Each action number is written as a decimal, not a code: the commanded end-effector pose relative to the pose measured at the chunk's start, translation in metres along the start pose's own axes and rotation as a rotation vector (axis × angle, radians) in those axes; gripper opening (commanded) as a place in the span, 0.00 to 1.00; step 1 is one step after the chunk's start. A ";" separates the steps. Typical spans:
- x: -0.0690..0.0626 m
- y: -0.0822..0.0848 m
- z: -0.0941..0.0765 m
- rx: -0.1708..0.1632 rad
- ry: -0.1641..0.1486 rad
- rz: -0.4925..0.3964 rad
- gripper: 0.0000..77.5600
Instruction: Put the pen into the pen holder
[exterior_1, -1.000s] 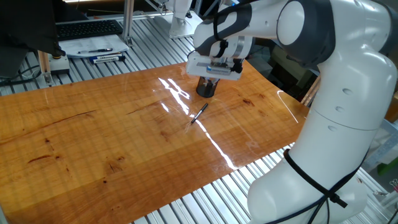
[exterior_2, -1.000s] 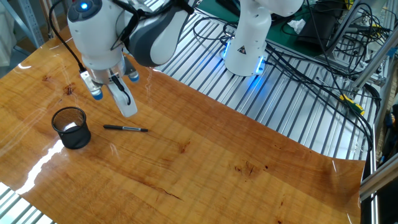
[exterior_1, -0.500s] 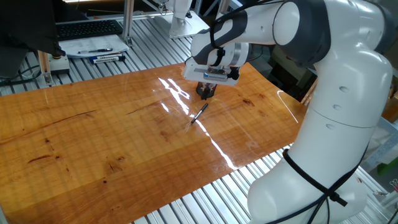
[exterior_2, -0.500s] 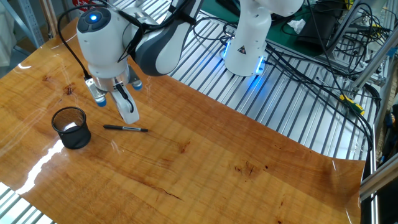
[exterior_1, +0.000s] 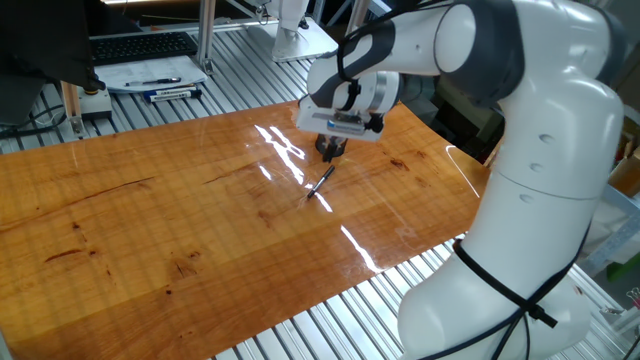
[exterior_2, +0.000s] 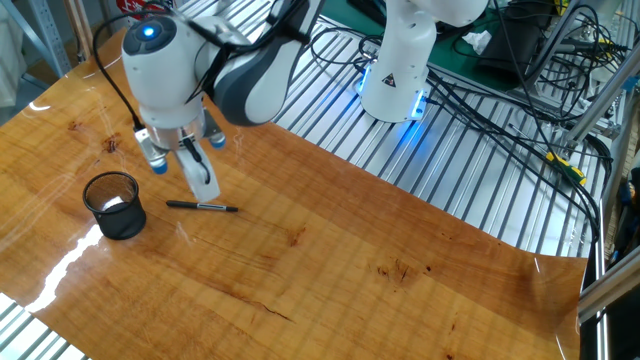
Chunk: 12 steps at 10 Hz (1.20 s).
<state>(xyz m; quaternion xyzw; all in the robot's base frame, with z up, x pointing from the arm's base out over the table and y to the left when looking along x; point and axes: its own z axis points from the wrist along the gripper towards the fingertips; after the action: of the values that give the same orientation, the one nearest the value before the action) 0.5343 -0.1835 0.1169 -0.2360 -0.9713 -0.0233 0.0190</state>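
Observation:
The thin black pen (exterior_2: 201, 206) lies flat on the wooden table (exterior_2: 330, 270), also seen in the one fixed view (exterior_1: 320, 184). The black wire-mesh pen holder (exterior_2: 115, 205) stands upright just left of it, a short gap apart. In the one fixed view the holder is mostly hidden behind my hand. My gripper (exterior_2: 203, 190) hangs just above the pen's middle, fingers pointing down, not touching it. It looks open and empty. In the one fixed view the gripper (exterior_1: 329, 153) is just behind the pen's far end.
White-and-blue markers (exterior_1: 165, 92) lie on papers beyond the table's far left, next to a keyboard (exterior_1: 140, 45). The robot base (exterior_2: 398, 70) and loose cables (exterior_2: 500, 110) sit on the slatted metal bench behind the table.
My gripper has come down and shifted slightly toward the pen, now covering the holder in the one fixed view. Pen and holder have not moved.

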 end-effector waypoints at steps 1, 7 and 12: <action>-0.021 -0.011 0.029 -0.039 -0.064 0.036 0.01; -0.027 -0.016 0.032 -0.045 -0.065 0.106 0.01; -0.027 -0.016 0.032 -0.045 -0.063 0.178 0.01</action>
<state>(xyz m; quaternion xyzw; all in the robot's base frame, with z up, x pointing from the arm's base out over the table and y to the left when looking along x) 0.5488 -0.2076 0.0815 -0.3180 -0.9473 -0.0357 -0.0133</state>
